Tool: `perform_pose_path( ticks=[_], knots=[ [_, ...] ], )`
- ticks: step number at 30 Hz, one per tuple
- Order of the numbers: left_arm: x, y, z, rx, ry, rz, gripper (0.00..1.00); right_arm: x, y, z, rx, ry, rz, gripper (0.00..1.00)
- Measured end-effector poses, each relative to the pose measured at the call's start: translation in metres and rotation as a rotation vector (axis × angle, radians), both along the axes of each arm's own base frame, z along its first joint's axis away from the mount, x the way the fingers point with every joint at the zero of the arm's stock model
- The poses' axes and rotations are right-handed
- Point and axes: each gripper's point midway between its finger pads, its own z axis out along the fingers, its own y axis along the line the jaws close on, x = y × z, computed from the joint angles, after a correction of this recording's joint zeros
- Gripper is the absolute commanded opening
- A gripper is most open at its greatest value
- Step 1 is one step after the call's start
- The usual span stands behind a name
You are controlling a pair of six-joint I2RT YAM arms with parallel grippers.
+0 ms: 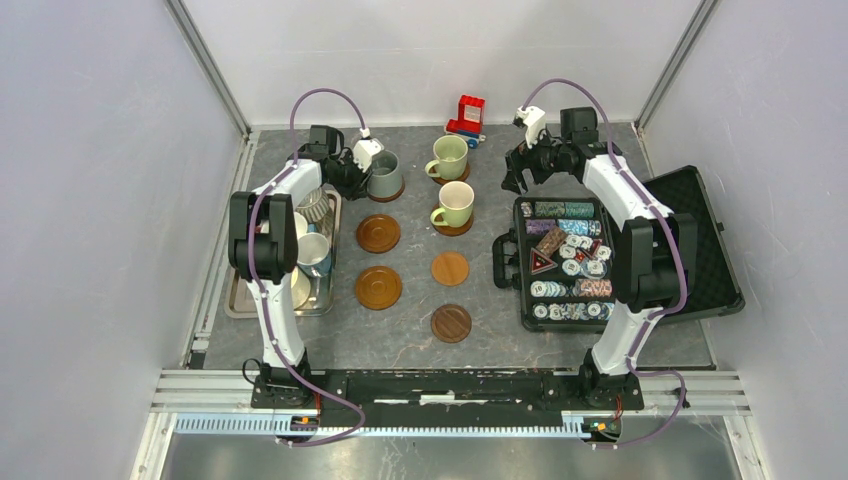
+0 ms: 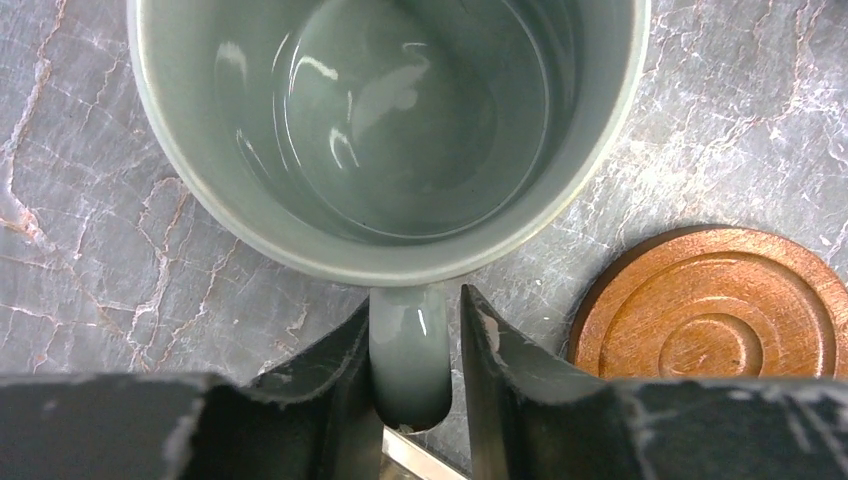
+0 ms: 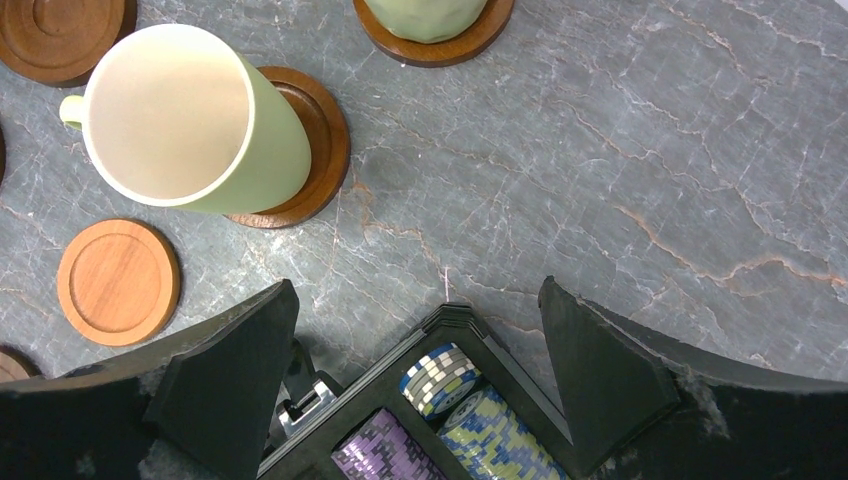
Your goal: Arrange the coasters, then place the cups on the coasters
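Overhead, the grey-green mug (image 1: 385, 172) stands on a coaster (image 1: 386, 192) at eleven o'clock on the tabletop (image 1: 490, 332), with the left gripper (image 1: 350, 178) at its nine o'clock side. Only the left wrist view shows the jaws flanking the mug's handle (image 2: 408, 350), a sliver of gap on one side; whether they pinch it cannot be told. The right gripper (image 3: 418, 288) hangs with its jaws spread wide just behind the poker chip case (image 3: 440, 325). Two pale green mugs sit on dark coasters (image 3: 325, 150) at about twelve o'clock.
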Motion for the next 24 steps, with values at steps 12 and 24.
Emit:
perform_pose_path(
  ticks=[12, 24],
  knots=[
    [0.0003, -0.0005, 0.0011, 0.022, 0.004, 0.005, 0.31, -0.0013, -0.0002, -0.0036, -0.001, 0.005, 0.0, 0.98],
    [0.0014, -0.0022, -0.0072, 0.073, 0.027, -0.008, 0.49, -0.0011, -0.0002, -0.0034, -0.001, 0.004, 0.0, 0.98]
  ],
)
